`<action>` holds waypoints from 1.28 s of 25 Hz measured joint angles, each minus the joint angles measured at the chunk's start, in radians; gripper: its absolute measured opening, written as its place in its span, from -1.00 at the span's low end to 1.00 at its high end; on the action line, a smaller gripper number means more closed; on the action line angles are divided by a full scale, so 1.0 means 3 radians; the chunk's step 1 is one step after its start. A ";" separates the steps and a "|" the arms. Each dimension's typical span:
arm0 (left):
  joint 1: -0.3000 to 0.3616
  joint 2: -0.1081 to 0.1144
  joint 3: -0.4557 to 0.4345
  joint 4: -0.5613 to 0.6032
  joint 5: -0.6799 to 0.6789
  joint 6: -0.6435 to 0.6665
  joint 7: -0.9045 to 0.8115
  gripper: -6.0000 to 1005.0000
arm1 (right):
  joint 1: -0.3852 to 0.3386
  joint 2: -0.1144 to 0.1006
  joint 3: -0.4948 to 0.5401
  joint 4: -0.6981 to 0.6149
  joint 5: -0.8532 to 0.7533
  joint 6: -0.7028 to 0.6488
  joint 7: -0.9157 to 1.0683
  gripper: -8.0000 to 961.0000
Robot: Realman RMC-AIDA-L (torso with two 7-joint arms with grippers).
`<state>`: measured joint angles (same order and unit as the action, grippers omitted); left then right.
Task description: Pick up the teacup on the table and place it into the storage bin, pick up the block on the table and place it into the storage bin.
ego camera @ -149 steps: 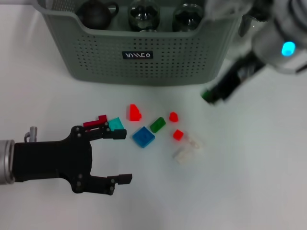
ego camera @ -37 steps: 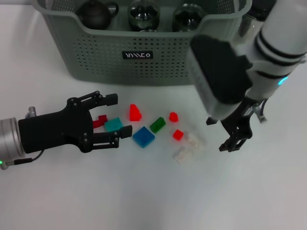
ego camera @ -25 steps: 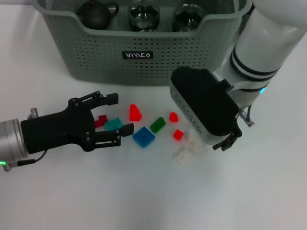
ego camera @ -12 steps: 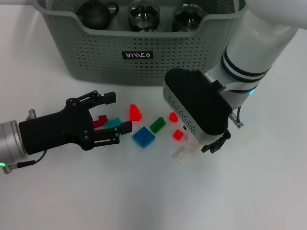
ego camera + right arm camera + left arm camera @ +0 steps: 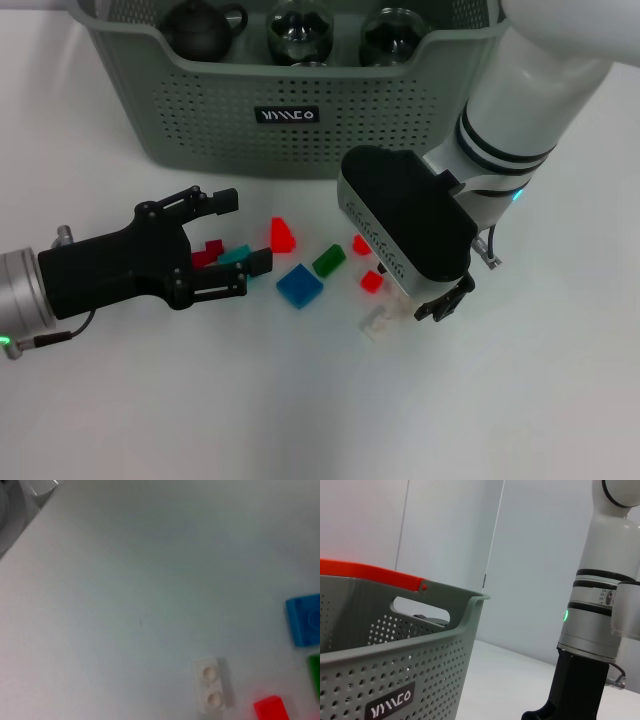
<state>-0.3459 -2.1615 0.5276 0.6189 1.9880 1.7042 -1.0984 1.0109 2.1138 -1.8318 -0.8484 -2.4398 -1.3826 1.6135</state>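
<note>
Storage bin [image 5: 300,110], grey-green and perforated, standing at the far side of the white table [image 5: 300,420], cut off at the top of the head view; black label with white lettering on the front wall. Inside, three vessels: a dark teapot [image 5: 200,25] and two glass ones, hard to tell apart. Left wrist view adds an orange handle [image 5: 370,575] along the rim, unseen from the head. Right gripper [image 5: 440,305] low over the pale blocks [image 5: 378,322], partly hidden under its black housing; fingers open. Left gripper [image 5: 235,232] spread wide, flanking the dark red block [image 5: 207,252] and teal block [image 5: 237,256]. Nine loose blocks counted: three bright red, one dark red, one teal, one blue [image 5: 299,286], one green [image 5: 329,260], two pale. Right wrist view shows one pale block's two studs.
</note>
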 joint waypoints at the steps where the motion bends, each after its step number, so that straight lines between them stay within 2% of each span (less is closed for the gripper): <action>1: 0.0000 0.0000 0.0000 0.0000 0.0000 0.0000 0.0000 0.76 | 0.0008 0.0000 0.0000 0.0012 0.0018 0.0006 -0.0003 0.46; 20: 0.0013 0.0007 0.0000 -0.0008 0.0001 0.0000 -0.0049 0.76 | 0.0064 0.0005 -0.0076 0.0243 0.0147 0.0175 -0.0010 0.46; 25: 0.0016 0.0011 0.0000 -0.0008 0.0003 0.0000 -0.0069 0.76 | 0.0071 -0.0003 -0.0076 0.0245 0.0144 0.0174 0.0036 0.30; 32: 0.0028 0.0018 0.0000 -0.0007 0.0001 0.0002 -0.0073 0.76 | 0.0072 -0.0037 0.0040 0.0159 0.0129 0.0080 0.0155 -0.03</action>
<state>-0.3374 -2.1562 0.5277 0.6168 1.9884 1.7049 -1.1201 1.0324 2.1026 -1.8197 -0.8007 -2.4010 -1.3586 1.6600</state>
